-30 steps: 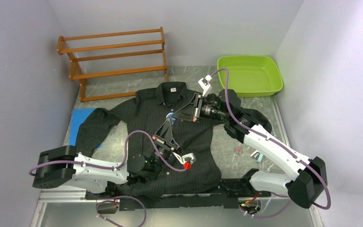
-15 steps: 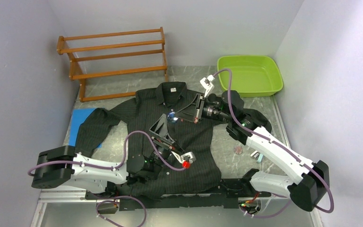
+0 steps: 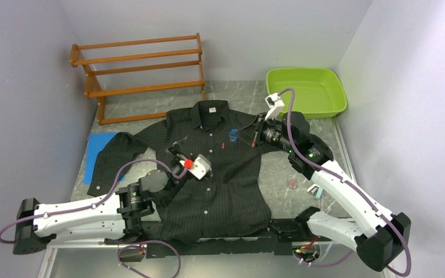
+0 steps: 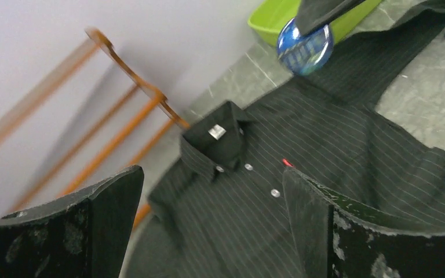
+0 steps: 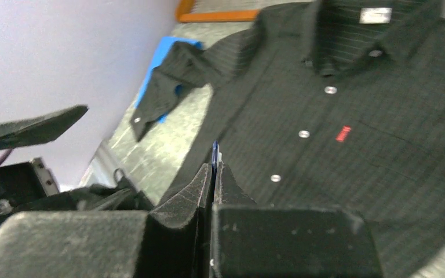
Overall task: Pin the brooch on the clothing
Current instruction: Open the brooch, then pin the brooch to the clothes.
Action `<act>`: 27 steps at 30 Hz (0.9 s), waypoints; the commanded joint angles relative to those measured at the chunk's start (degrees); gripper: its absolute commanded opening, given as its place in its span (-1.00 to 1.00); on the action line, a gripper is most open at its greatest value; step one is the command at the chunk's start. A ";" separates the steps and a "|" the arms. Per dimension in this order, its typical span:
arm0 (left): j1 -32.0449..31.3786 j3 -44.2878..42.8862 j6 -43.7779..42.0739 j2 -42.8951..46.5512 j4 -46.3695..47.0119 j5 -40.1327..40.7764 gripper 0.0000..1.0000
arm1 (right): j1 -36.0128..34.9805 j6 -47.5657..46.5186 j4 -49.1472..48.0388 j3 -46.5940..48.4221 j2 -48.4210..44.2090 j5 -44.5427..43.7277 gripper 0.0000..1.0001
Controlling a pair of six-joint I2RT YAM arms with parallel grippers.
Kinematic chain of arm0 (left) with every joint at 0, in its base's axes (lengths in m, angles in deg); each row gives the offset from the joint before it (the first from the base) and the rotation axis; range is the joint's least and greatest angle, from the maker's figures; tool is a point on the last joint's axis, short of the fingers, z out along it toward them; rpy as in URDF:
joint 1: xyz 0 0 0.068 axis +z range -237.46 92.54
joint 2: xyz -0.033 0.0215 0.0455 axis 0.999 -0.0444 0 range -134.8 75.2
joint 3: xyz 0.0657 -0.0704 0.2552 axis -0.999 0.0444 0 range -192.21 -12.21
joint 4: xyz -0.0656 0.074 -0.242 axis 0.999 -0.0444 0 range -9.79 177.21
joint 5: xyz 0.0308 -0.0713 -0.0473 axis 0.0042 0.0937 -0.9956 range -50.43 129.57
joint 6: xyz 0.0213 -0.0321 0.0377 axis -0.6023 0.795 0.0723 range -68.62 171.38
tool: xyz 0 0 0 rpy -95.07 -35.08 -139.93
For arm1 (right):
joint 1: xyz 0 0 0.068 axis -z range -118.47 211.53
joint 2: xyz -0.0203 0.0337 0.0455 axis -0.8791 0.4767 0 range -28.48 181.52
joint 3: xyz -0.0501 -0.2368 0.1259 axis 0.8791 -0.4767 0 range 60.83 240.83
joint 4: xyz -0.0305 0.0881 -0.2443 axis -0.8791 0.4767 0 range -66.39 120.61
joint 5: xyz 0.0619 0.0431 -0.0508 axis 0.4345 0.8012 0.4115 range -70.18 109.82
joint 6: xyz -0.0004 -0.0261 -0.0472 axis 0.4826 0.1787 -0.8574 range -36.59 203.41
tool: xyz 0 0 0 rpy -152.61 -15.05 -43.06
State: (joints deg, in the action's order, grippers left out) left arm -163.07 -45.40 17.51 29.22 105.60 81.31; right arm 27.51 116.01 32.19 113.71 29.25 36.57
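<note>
The clothing [image 3: 220, 168], a black pinstriped shirt with white buttons, lies flat on the table, collar away from the arms. The brooch [image 3: 232, 136], a round shiny blue badge, hangs over the shirt's chest with my right gripper [image 3: 239, 137] shut on its edge. In the left wrist view the brooch [image 4: 305, 39] shows face-on at the top. In the right wrist view only its thin blue rim [image 5: 215, 152] sticks out of the right gripper [image 5: 214, 168]. My left gripper [image 3: 178, 148] [image 4: 214, 231] stands open and empty above the shirt [image 4: 324, 145].
A wooden rack [image 3: 139, 63] stands at the back left and a green tub [image 3: 306, 91] at the back right. A blue mat [image 3: 101, 145] lies under the shirt's left sleeve. Small pink [image 3: 292, 183] and pale blue [image 3: 314, 190] bits lie on the table at the right.
My left gripper has opened, let go of the brooch and drawn back to the left. The right gripper has shut on the brooch and carried it to the right.
</note>
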 commanded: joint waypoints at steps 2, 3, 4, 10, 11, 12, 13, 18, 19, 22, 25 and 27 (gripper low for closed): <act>8.12 -3.30 36.45 -1.55 -22.99 -10.23 0.89 | 9.53 -2.02 -2.38 -5.13 -0.43 6.91 -1.00; 9.66 -4.28 39.87 -2.80 -25.04 -11.34 0.90 | 11.36 -1.74 -2.86 -6.24 0.09 10.09 -1.00; 11.10 -5.17 43.22 -4.36 -26.62 -12.32 0.90 | 13.13 -1.77 -2.89 -6.64 0.45 12.82 -1.00; 19.19 -11.12 57.26 -18.00 -30.90 -27.30 0.90 | 18.64 -2.60 -4.68 -9.98 4.70 23.61 -1.00; 20.61 -13.08 59.20 -21.09 -32.42 -29.85 0.90 | 18.96 -2.69 -4.82 -10.23 5.42 24.01 -1.00; 21.68 -15.14 61.04 -24.61 -34.64 -32.14 0.90 | 19.22 -2.71 -4.91 -10.47 6.16 24.36 -1.00; 22.81 -17.71 62.58 -28.06 -37.00 -34.76 0.90 | 19.44 -2.71 -4.75 -10.44 6.89 24.64 -1.00; 23.52 -25.22 65.02 -43.92 -39.56 -46.32 0.80 | 19.85 -4.09 -3.09 -10.53 8.70 24.14 -1.00; 23.38 -24.92 65.39 -45.22 -37.69 -47.57 0.79 | 19.97 -4.72 -2.07 -10.33 8.71 22.86 -1.00; 22.58 -24.28 66.76 -48.16 -36.14 -46.56 0.84 | 20.44 -6.53 0.76 -9.84 8.42 19.70 -1.00; 21.08 -23.78 67.91 -51.00 -36.16 -43.35 0.88 | 21.28 -6.70 0.88 -10.25 7.63 18.73 -1.00; 19.09 -24.97 67.89 -53.16 -38.00 -40.32 0.88 | 21.76 -6.67 0.74 -10.49 7.17 17.99 -1.00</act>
State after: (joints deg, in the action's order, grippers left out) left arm -141.28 -68.88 82.69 -21.51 68.80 38.49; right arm 48.27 111.22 33.48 102.96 38.24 56.85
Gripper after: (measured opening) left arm 0.938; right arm 0.028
